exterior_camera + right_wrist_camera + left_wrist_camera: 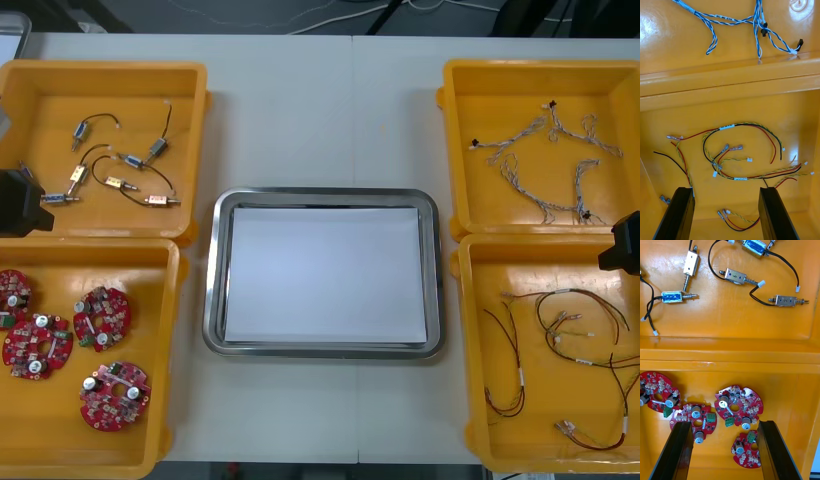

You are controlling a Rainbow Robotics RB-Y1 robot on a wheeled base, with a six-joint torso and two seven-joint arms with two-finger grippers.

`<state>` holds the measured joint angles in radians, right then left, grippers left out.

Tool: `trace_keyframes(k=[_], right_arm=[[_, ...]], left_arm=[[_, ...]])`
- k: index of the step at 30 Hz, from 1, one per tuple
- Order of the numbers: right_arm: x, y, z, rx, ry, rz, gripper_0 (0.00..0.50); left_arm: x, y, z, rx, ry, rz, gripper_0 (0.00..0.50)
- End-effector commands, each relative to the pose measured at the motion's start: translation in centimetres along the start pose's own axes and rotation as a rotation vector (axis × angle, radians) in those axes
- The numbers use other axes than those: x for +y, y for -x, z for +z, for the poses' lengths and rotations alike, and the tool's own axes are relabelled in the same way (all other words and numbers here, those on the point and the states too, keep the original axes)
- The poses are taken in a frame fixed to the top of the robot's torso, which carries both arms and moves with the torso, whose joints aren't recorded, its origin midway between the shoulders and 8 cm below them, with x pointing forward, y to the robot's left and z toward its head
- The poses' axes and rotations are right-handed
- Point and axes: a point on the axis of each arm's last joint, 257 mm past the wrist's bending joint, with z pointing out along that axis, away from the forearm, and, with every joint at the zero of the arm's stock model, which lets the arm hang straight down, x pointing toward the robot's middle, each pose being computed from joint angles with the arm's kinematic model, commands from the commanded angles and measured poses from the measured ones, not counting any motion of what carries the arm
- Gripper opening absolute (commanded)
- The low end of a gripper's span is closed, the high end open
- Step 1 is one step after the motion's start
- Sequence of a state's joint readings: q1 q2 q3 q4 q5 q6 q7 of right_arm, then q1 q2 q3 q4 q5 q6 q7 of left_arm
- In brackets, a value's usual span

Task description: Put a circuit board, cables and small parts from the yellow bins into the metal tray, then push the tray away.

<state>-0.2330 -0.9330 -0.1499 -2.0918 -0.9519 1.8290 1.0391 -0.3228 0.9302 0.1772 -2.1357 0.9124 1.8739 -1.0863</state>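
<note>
1. The left gripper (724, 424) hangs over the near left bin (60, 440). Its fingers are spread wide with nothing in them.
2. The right gripper (727, 189) hangs over the near right bin (490, 270). It is also wide open and empty.
3. The metal tray (325, 197) sits between the bins, white inside, with nothing loaded yet.
4. Four circuit boards (101, 317) lie flat in the near left bin, and one board (738, 405) sits just ahead of the left fingers. They are likely light and stiff with fragile parts on top, so pinch across the bare rim rather than the green connectors.
5. The red and yellow cables (741, 150) lie loose in the near right bin. They look limp and prone to tangling, so take a bundle near its white label, not a stray end.
6. The blue and white cables (545, 150) are in the far right bin (520, 95). They should handle the same way.
7. The small metal parts (110, 165), with black leads, are in the far left bin (120, 100). They look dense and smooth and may slip, so grip across the body rather than the wire.
8. The tray should slide easily on the table if pushed at its near rim.
</note>
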Motion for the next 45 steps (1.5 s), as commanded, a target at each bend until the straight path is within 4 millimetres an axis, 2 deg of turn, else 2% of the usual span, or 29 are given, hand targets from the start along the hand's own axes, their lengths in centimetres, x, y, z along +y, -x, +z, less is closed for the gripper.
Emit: trace_keyframes(k=[1, 45], right_arm=[[-0.11, 0.56, -0.91, -0.038, 0.001, -0.046, 0.5], [-0.11, 0.56, -0.91, -0.038, 0.001, -0.046, 0.5]], left_arm=[[1.58, 0.45, -1.32, -0.028, 0.045, 0.088, 0.5], [1.58, 0.45, -1.32, -0.028, 0.045, 0.088, 0.5]])
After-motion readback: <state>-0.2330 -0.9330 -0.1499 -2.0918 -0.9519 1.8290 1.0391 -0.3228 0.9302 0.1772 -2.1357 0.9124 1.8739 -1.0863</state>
